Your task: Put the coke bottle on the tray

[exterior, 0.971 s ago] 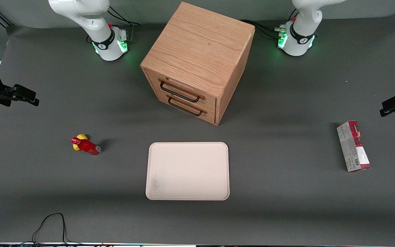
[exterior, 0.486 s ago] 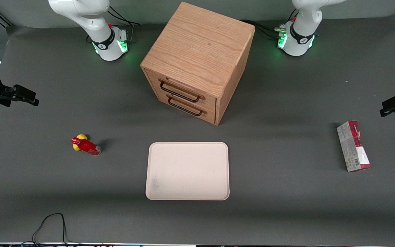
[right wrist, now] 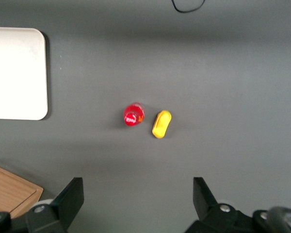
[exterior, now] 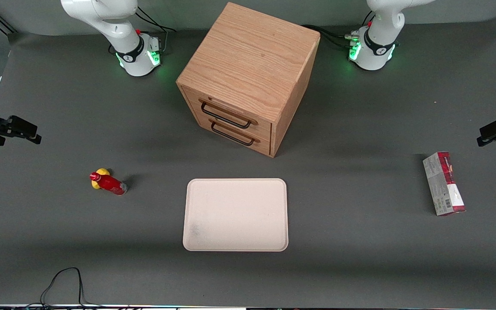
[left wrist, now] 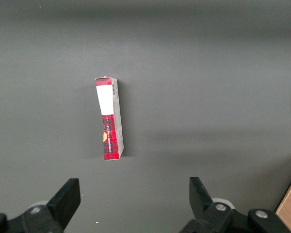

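Observation:
The coke bottle (exterior: pixel 108 182), small and red with a red cap, stands on the grey table toward the working arm's end, touching a small yellow oval object (exterior: pixel 98 179). It also shows from above in the right wrist view (right wrist: pixel 133 114), apart from the open fingers. The pale beige tray (exterior: pixel 235 214) lies flat in front of the wooden cabinet, nearer the front camera; its corner shows in the right wrist view (right wrist: pixel 19 73). My gripper (exterior: pixel 30 134) hangs high at the working arm's edge of the table, open and empty, well away from the bottle.
A wooden two-drawer cabinet (exterior: pixel 248 77) stands mid-table, its corner in the right wrist view (right wrist: pixel 12 191). A red-and-grey carton (exterior: pixel 444 184) lies toward the parked arm's end, also in the left wrist view (left wrist: pixel 109 119). A black cable (exterior: pixel 60 284) loops at the front edge.
My gripper has drifted outward toward the table's edge and a little nearer the front camera. The bottle, tray and other objects have not moved.

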### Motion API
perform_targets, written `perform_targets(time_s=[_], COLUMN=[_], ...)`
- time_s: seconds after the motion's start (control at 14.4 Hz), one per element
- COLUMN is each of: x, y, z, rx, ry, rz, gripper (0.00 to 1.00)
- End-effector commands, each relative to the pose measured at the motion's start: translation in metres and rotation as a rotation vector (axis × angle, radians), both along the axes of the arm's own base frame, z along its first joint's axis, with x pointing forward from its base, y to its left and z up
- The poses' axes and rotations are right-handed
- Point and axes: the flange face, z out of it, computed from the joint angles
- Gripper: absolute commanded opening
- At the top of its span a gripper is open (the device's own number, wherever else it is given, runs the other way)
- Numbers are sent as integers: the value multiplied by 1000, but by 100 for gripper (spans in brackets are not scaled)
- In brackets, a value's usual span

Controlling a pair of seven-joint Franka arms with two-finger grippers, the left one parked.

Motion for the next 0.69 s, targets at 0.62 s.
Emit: perform_targets(time_s=[0.62], x=[14], y=[32], z=[-120], rx=[50], ry=[-38], rz=[61], gripper=[100])
